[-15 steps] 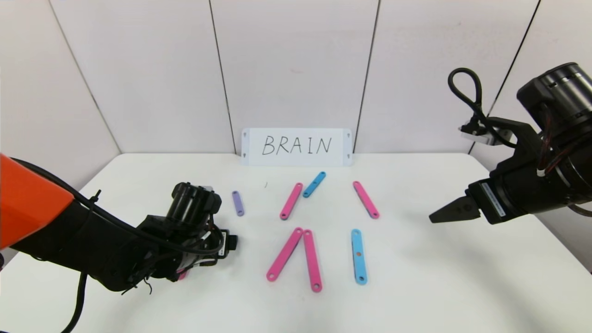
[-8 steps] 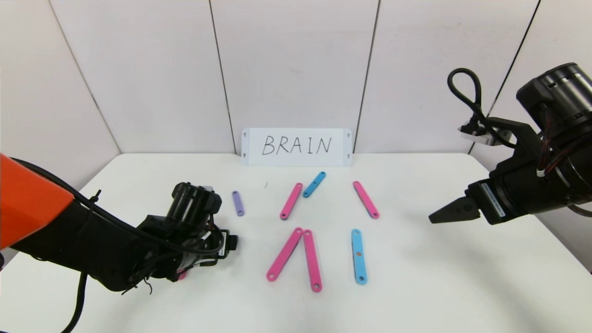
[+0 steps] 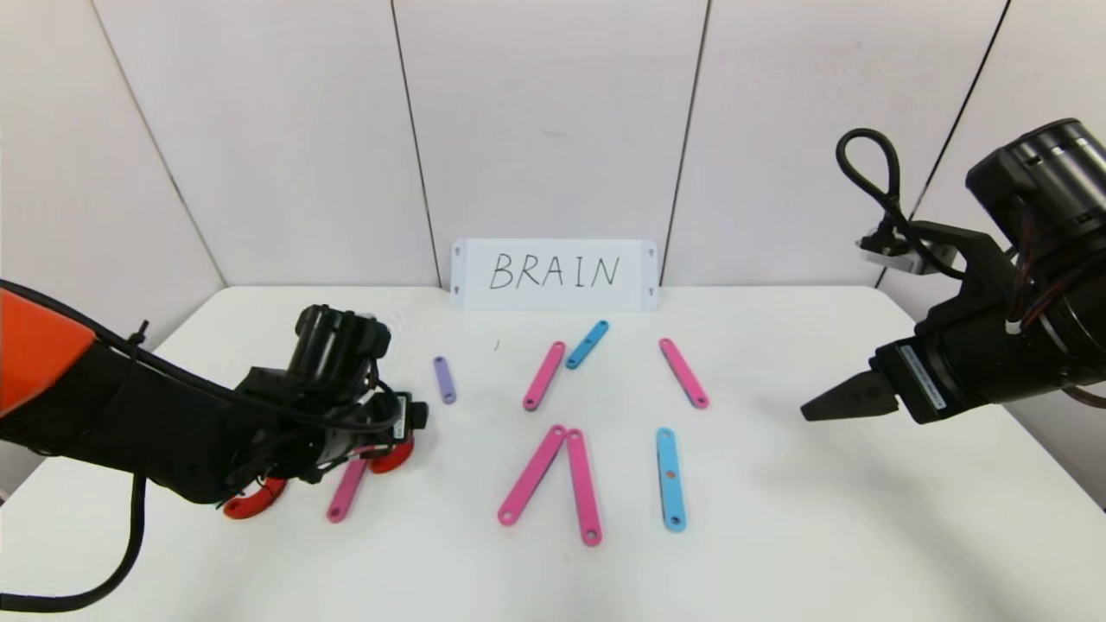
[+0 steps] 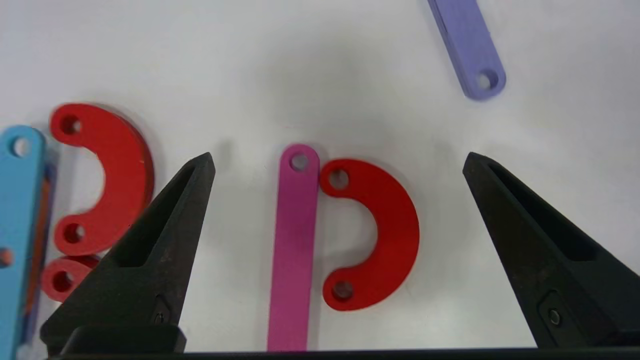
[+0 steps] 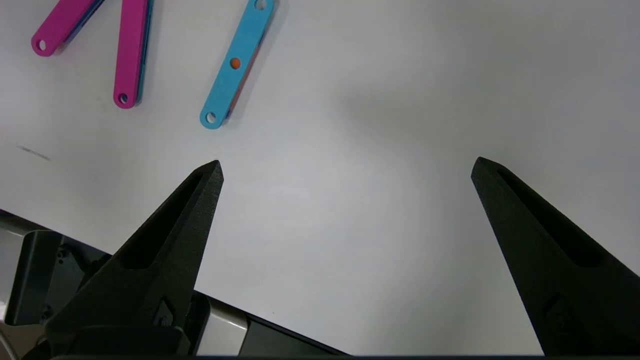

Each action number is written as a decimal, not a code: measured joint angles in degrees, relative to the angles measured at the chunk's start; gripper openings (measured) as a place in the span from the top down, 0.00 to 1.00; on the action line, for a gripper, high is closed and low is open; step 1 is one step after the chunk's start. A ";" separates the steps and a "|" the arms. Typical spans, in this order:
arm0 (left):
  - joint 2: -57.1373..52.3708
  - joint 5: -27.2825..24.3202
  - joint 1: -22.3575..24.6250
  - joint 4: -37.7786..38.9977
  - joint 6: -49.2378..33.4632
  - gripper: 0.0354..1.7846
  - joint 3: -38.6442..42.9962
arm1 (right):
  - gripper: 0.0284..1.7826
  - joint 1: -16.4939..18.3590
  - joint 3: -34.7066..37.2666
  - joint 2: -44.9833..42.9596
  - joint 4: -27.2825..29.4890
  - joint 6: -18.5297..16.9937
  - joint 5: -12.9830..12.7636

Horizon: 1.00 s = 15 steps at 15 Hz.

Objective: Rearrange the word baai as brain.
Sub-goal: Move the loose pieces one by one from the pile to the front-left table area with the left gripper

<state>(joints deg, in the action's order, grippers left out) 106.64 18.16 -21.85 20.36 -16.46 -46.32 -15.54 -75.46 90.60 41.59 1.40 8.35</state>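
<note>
Jaws on our left gripper (image 4: 337, 160) gape wide, empty, straddling a pink strip (image 4: 292, 250) touching a red curve (image 4: 380, 235) at the head view's lower left. Our right gripper (image 5: 345, 165) hangs equally wide and empty at right, above the table (image 3: 821, 518).

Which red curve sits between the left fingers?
The red curve touching the pink strip; the other curves lie outside the open fingers, by the blue strip.
</note>
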 joint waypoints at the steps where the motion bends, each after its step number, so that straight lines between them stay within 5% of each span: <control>1: -0.39 0.00 0.68 0.22 0.76 0.03 -0.85 | 0.02 -0.07 0.07 -0.04 -0.04 0.05 0.00; 7: 1.82 0.11 -0.09 -1.95 0.28 0.03 -11.19 | 0.02 -0.22 0.18 0.09 -1.07 -0.02 -0.17; 15: 9.57 10.56 -5.66 -6.33 -12.20 0.03 -19.21 | 0.02 -0.16 0.93 0.02 -2.27 -0.06 -0.23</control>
<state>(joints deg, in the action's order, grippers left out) 116.21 28.72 -27.50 14.03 -28.66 -65.54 -15.70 -74.53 90.62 39.33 1.34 8.12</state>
